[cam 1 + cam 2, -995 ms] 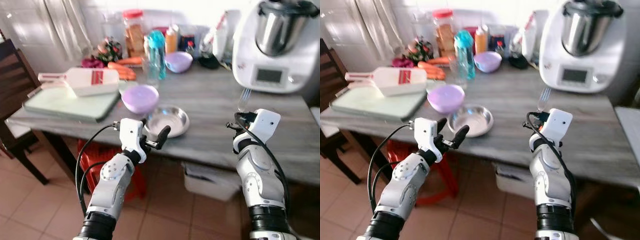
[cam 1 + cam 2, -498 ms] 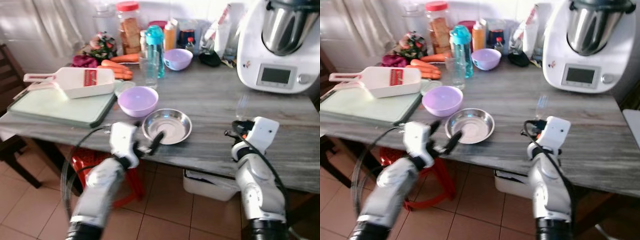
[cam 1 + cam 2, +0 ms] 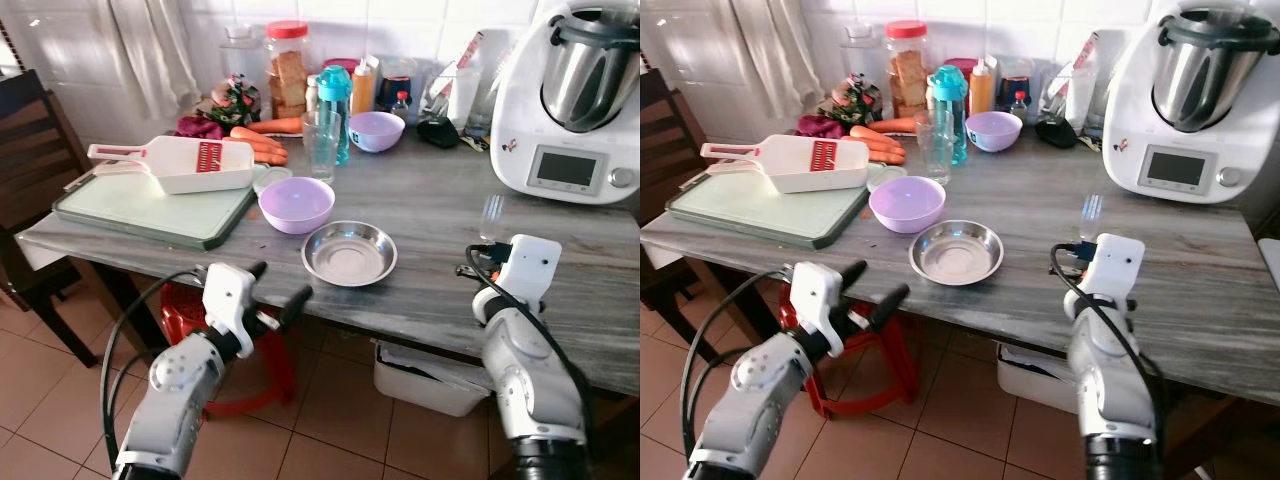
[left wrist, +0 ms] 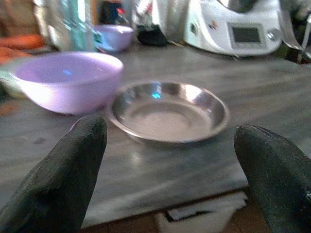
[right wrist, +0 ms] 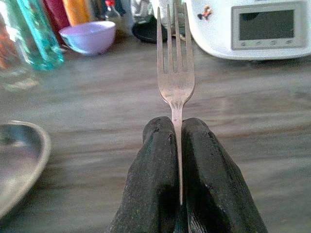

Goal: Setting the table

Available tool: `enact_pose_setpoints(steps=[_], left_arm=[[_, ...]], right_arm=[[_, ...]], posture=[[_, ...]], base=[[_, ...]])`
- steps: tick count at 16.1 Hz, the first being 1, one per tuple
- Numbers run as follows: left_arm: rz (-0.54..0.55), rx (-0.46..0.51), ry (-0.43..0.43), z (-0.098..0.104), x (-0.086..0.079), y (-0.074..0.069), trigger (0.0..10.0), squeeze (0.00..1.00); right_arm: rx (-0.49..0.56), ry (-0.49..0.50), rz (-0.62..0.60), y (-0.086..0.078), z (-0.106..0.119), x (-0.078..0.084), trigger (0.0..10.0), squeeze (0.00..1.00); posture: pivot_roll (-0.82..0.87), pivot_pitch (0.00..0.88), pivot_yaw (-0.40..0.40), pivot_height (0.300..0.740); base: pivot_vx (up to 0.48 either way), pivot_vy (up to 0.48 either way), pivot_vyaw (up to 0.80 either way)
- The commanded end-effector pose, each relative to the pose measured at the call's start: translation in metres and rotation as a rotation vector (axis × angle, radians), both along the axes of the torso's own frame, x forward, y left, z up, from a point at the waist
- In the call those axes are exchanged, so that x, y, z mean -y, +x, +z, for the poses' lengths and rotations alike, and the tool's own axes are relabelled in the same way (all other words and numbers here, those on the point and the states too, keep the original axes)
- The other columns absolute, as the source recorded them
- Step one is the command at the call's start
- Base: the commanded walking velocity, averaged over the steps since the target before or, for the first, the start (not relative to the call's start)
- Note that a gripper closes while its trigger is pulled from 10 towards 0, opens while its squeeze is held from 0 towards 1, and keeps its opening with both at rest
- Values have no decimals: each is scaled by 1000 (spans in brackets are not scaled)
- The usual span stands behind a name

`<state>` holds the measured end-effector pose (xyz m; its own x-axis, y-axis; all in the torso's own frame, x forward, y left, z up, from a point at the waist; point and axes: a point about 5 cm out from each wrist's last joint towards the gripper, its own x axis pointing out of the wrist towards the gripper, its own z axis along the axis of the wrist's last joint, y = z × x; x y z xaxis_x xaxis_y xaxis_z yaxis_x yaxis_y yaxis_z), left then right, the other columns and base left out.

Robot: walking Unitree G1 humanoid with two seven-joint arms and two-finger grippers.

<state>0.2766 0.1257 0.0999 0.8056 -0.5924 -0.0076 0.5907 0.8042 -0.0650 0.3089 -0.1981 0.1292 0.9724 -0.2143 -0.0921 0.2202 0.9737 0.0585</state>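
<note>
Metal fork (image 5: pixel 176 82): pinched tight in right gripper (image 5: pixel 177 145), same as before.
Left gripper (image 4: pixel 167 141): spread wide, lower now, facing dish (image 3: pixel 349 253).
Table (image 3: pixel 440 215): view shifted only.
Next: probably fork beside dish.

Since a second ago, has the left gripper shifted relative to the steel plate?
Yes. The left gripper, open, was level with the steel plate at its left rim; now it sits nearer the robot, out past the table edge.

Grey wood-grain table (image 3: pixel 440 215); shiny silver steel dish (image 3: pixel 349 253); lilac bowl (image 3: pixel 296 204) near, a second lilac bowl (image 3: pixel 377 131) far; teal bottle (image 3: pixel 334 110); orange carrots (image 3: pixel 262 143); pale green cutting board (image 3: pixel 150 205); white slicer (image 3: pixel 180 163) with red blade insert; silver fork (image 5: pixel 175 87); terracotta floor tiles (image 3: pixel 330 430).
</note>
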Motion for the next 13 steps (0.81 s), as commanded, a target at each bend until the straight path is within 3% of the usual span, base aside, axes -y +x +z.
enact_pose_setpoints(steps=[1, 4, 6, 7, 9, 13], left_arm=[[-39, 12, 15, 2, 2, -3, 10000, 0], [-101, 6, 34, 1, 5, -9, 10000, 0], [-113, 6, 38, 2, 5, -10, 10000, 0], [-119, 6, 40, 2, 5, -10, 10000, 0], [-142, -1, 48, 2, 5, -12, 10000, 0], [-172, -7, 53, 2, 7, -16, 10000, 0]], right_arm=[[17, 3, 41, 6, 5, -7, 10000, 0], [-31, 73, 59, 15, -3, -8, 10000, 0], [-56, 207, 47, 25, -7, -16, 10000, 0], [-54, 151, 76, 29, -6, -23, 10000, 0], [-107, 252, 66, 35, -14, -32, 10000, 0], [-155, 270, 56, 39, -22, -40, 10000, 0]], posture=[[-30, 0, 13, 740], [-25, 2, 17, 740], [-19, 6, 23, 740], [-13, 11, 26, 740], [-4, 15, 29, 740], [4, 19, 33, 740]], base=[[0, 0, 0], [0, 0, 0], [0, 0, 0], [0, 0, 0], [0, 0, 0], [0, 0, 0]])
